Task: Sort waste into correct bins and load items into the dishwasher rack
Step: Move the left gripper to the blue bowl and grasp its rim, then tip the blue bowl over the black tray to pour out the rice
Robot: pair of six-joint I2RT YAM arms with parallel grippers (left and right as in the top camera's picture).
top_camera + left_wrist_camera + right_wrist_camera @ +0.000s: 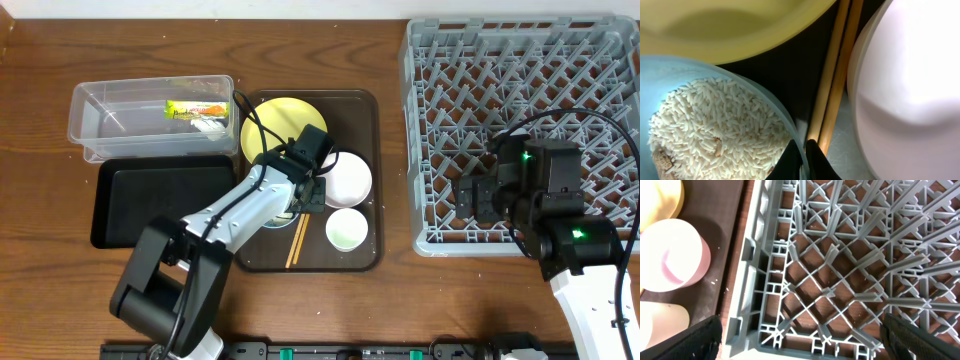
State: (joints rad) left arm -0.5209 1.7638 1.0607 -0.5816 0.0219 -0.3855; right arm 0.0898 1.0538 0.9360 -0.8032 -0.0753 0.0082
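Left pincer [802, 161]: I read it clamped on the rim of the light blue bowl [685, 67], rice grains [715, 120] inside. Next out: two chopsticks [835, 85], white bowl [910, 75], yellow plate [730, 25], all on the brown tray [785, 85]. Right pincer [802, 342]: spread wide, empty, over the dishwasher rack [765, 280] corner.

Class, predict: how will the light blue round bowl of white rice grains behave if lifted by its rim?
The light blue round bowl, part-filled, probably tilts under a one-sided rim pinch. Its loose white rice grains would then likely spill.
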